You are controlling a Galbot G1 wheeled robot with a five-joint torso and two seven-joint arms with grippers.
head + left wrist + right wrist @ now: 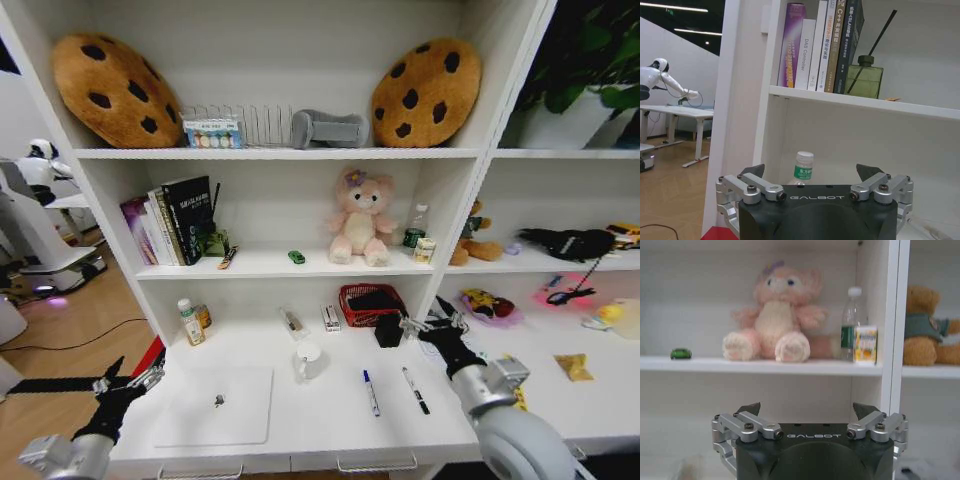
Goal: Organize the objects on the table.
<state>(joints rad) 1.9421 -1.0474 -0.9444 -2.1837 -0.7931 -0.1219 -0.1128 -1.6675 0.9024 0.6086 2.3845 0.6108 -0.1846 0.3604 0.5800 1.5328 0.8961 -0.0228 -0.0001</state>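
White bench (320, 415) carries two pens, blue-capped pen (371, 392) and black pen (416, 390), lying lengthwise just left of the nearer right hand (432, 328), fingers apart; left hand (130, 382) likewise apart beside the laptop (217, 405).

Smooth matt white table (330, 420), matt silver laptop (215, 405), fuzzy cloth plush (361, 217), metal-fingered left claw (811, 175)
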